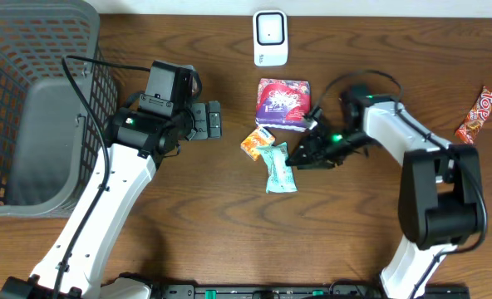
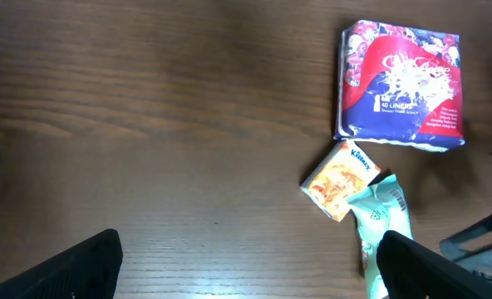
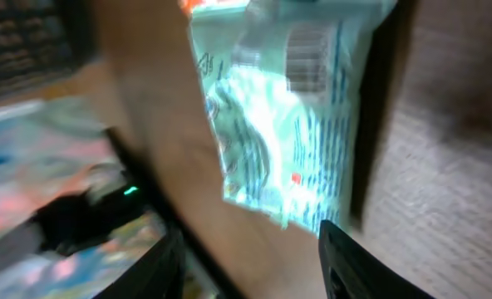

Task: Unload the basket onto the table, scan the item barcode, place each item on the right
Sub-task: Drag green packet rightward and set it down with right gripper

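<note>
Just ahead of the right gripper (image 3: 246, 241), the teal packet (image 3: 283, 124) is lying on the surface (image 3: 454, 166), barcode (image 3: 306, 54) facing up. The fingers are standing apart, gripping nothing, the packet's end sitting just past their tips. The left gripper (image 2: 246, 274) is hanging wide open and empty, the packet lying off to its right beside an orange pack (image 2: 339, 178).
</note>
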`<control>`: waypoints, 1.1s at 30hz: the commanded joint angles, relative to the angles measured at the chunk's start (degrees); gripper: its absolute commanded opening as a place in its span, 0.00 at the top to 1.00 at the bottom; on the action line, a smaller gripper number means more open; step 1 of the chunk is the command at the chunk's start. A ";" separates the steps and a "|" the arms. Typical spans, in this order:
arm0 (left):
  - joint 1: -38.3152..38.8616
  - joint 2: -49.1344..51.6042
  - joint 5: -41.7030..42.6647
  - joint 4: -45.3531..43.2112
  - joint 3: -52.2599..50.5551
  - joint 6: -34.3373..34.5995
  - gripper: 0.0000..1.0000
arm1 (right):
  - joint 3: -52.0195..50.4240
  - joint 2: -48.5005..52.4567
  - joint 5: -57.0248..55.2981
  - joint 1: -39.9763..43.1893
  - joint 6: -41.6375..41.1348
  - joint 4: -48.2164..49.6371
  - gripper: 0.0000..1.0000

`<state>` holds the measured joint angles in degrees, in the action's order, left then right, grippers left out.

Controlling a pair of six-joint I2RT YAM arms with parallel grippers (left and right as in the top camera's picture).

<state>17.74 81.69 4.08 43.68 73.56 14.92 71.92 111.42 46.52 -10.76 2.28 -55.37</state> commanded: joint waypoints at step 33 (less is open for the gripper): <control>-0.20 0.31 -0.70 0.26 0.76 -0.52 0.02 | -0.37 0.90 -63.80 -33.27 -36.57 11.54 0.39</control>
<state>17.72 81.69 4.10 43.68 73.56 14.92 72.47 109.51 -14.44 -43.72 -32.12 -44.07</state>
